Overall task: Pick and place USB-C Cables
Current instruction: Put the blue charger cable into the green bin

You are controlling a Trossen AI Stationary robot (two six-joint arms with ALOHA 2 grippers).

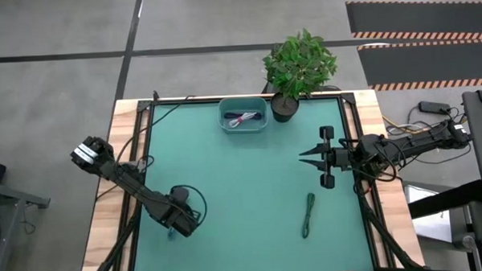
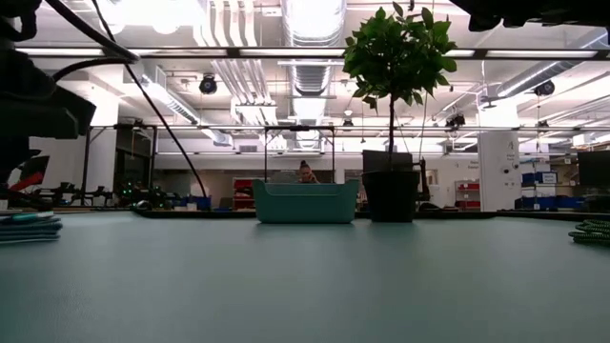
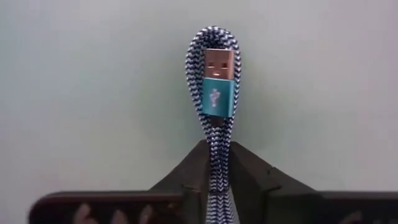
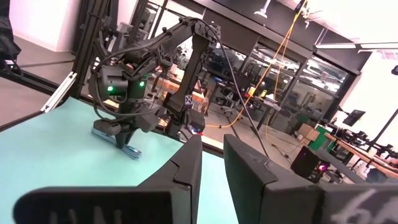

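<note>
The blue-and-white braided USB cable (image 3: 214, 74) lies on the green mat near the table's left near corner, its folded end with a teal plug pointing away from my left gripper (image 3: 216, 171), which is shut on it. In the high view that gripper (image 1: 178, 226) points down at the bundle (image 1: 172, 233). The green cable (image 1: 308, 215) lies loose on the mat toward the right near side. The white-and-red cable (image 1: 242, 118) rests inside the teal bin (image 1: 224, 120). My right gripper (image 1: 304, 156) hovers level over the mat's right side, fingers a narrow gap apart, holding nothing. My left gripper pinches the blue cable's bundled strands (image 3: 216, 155) between its two fingers, just behind the teal plug (image 3: 217, 98). The fingers come from above and lie along the bundle. The looped end (image 3: 211, 37) reaches out past the fingertips, and the cable lies on the mat (image 2: 29, 227).
The teal bin stands at the mat's far edge, with a potted plant (image 1: 299, 65) right of it. Black frame rails (image 1: 145, 155) border the mat on the left and right. Bare mat (image 1: 243, 184) stretches between the two arms.
</note>
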